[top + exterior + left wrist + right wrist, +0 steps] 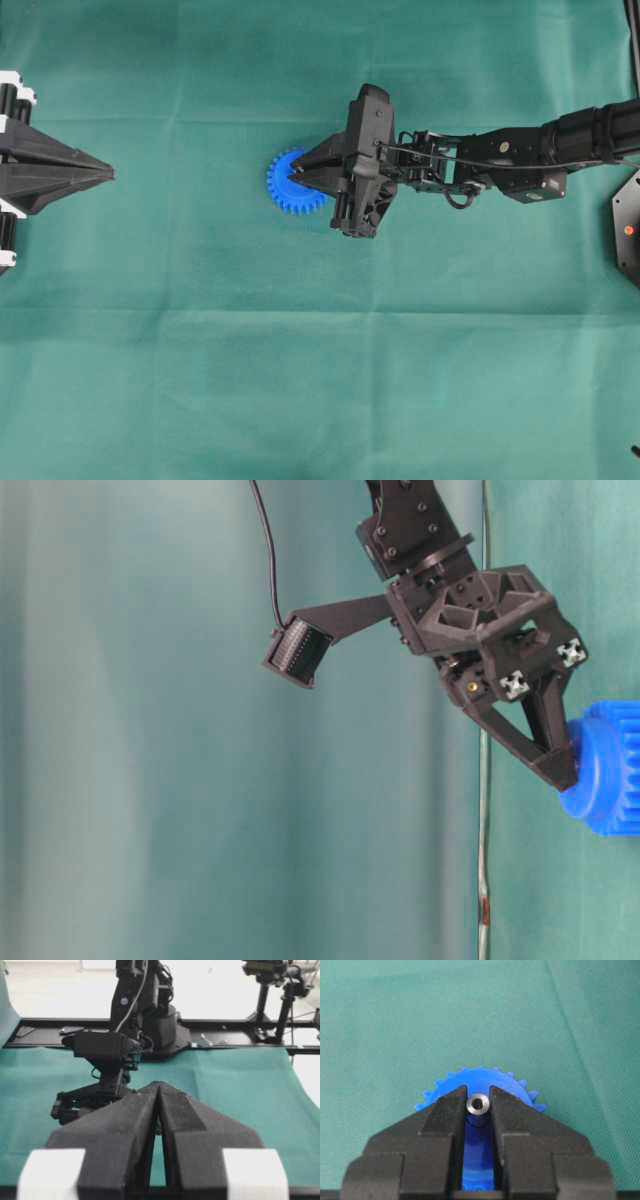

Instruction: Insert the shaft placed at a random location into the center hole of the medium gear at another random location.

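Pin (pixel 478 1105) pinched in my right hand (pixel 478 1110), over blue gear (pixel 290 183) hub; seating unconfirmed. Left hand (pixel 159 1110) closed, empty.

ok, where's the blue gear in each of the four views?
Overhead: the medium gear sits centre, left of the right gripper.
Table-level: right edge, low, cut off by the frame.
Left wrist: not visible.
Right wrist: centre, behind the fingertips gripping the shaft.
Shared landmark: the right gripper.
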`<state>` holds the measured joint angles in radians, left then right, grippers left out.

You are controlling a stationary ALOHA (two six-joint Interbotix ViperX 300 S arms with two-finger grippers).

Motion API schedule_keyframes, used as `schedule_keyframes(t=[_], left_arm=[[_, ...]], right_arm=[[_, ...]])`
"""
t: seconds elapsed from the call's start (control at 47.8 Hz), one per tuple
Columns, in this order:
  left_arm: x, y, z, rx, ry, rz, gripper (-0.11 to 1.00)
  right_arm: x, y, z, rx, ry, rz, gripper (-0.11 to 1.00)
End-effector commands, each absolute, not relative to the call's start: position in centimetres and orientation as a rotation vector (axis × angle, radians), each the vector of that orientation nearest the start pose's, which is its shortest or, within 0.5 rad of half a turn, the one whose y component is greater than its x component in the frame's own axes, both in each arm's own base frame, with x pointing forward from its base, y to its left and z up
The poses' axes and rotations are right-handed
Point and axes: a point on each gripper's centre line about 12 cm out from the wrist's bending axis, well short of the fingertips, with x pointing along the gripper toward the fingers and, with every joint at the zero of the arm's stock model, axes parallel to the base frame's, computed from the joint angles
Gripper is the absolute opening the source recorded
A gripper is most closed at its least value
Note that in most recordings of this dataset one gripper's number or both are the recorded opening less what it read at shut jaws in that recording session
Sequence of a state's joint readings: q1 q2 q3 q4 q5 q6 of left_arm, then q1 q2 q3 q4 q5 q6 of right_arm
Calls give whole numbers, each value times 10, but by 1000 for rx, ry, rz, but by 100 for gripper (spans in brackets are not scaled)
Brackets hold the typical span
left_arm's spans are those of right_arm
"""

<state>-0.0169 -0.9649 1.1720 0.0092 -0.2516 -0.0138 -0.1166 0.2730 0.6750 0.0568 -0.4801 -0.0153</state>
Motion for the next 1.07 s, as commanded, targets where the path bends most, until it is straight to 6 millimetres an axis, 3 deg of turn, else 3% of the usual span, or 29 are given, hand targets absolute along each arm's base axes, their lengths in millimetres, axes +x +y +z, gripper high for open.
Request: schedule_keyframes(t=[0.0, 0.084, 0.272, 0.335, 0.544, 1.046], left_arm=[[201, -4, 297, -5, -60, -20, 0], [201, -4, 297, -5, -61, -21, 0], [201, -4, 296, -4, -57, -22, 0], [201, -4, 297, -4, -58, -22, 0], [201, -4, 297, -4, -58, -22, 0], [201, -4, 297, -4, -55, -20, 0]], right_arm=[[420, -50, 113, 53, 439, -145, 16], [420, -50, 113, 53, 439, -145, 21], [420, -50, 115, 53, 431, -145, 69], [420, -50, 117, 52, 425, -144, 76], [416, -49, 136, 50, 388, -143, 71], [403, -47, 189, 51, 345, -137, 71]])
